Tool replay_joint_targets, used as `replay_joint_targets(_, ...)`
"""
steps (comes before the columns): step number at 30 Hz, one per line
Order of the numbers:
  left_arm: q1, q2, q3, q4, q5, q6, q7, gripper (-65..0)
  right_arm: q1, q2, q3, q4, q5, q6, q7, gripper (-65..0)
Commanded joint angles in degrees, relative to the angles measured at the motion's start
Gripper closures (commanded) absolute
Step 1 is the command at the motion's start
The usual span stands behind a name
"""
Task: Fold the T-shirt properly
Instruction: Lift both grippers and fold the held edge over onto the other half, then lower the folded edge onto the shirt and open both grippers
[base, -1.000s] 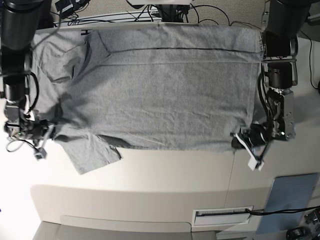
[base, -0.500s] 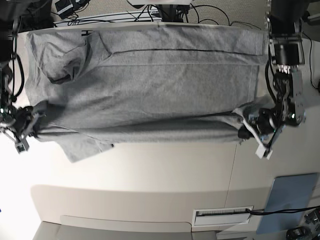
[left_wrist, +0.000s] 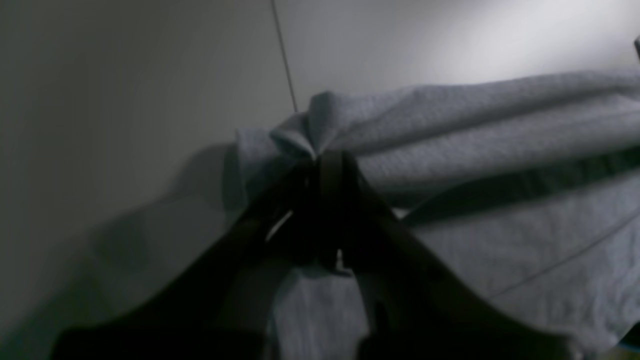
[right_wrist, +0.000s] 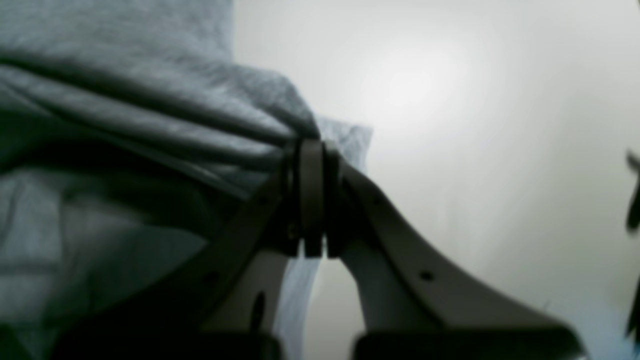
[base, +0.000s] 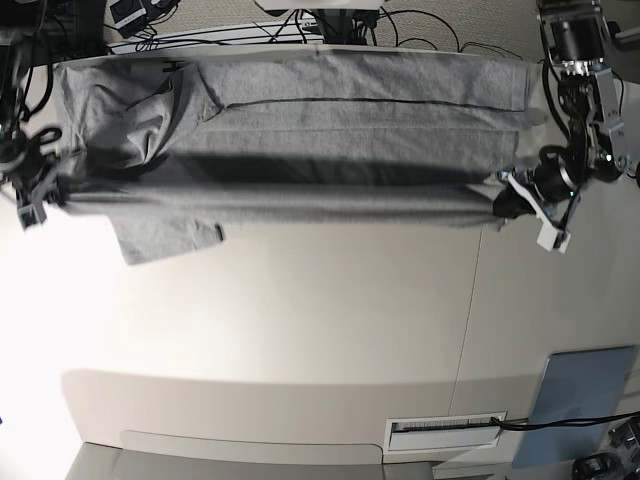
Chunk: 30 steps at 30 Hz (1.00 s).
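The T-shirt (base: 300, 130) lies spread across the far part of the table (base: 300, 320), its near edge lifted into a taut ridge between the two arms, likely so that half can fold over the rest. The left gripper (base: 512, 195) is clamped on one end (cloth bunched at its tips) and the right gripper (base: 45, 185) on the other; one sleeve (base: 165, 235) hangs loose.

A robotics lab: pale worktable (base: 300, 340), tangled cables (base: 240, 35), two mounted arms.
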Motion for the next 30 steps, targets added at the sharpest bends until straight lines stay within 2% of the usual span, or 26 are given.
replay_joint_targets(1,0.1,-1.3,-0.6,1.1,-0.2,0.4,-0.9,0.0,-0.9,0.3,2.2,1.7,-1.8,-0.8,0.7,0.0)
replay_joint_targets(5,2.3,-1.3,-0.6,1.1,-0.2,0.4,-1.1,0.0,-4.5,-4.4,5.7,2.6,-7.5,-0.7,2.4,0.0)
replay_joint_targets(11,3.6,-1.3,-0.6,1.1,2.4,0.6,-0.9,0.0,-5.8,-8.3,5.8,2.5,-14.8,-0.8,4.6,0.0)
replay_joint_targets(20,4.0,-1.3,-0.6,1.1,5.6,0.4,-0.8,0.0,-5.8,-8.4,5.8,2.5,-14.7,-0.8,2.2,0.0)
replay_joint_targets(22,4.0,-1.7,-0.6,1.5,4.1,0.4,-0.3,0.0,-5.8,-8.4,5.8,2.5,-14.7,-0.8,2.2,0.0)
replay_joint_targets(27,4.0,-4.7,-0.6,5.6,-3.3,0.4,6.0,0.0,-5.8,-8.3,5.8,2.5,-14.7,-0.8,2.1,0.0)
replay_joint_targets(30,4.1,-6.0,-0.6,7.3,-3.5,0.5,8.6,0.0,-5.8,-8.3,5.9,2.5,-14.7,-0.8,1.5,0.0)
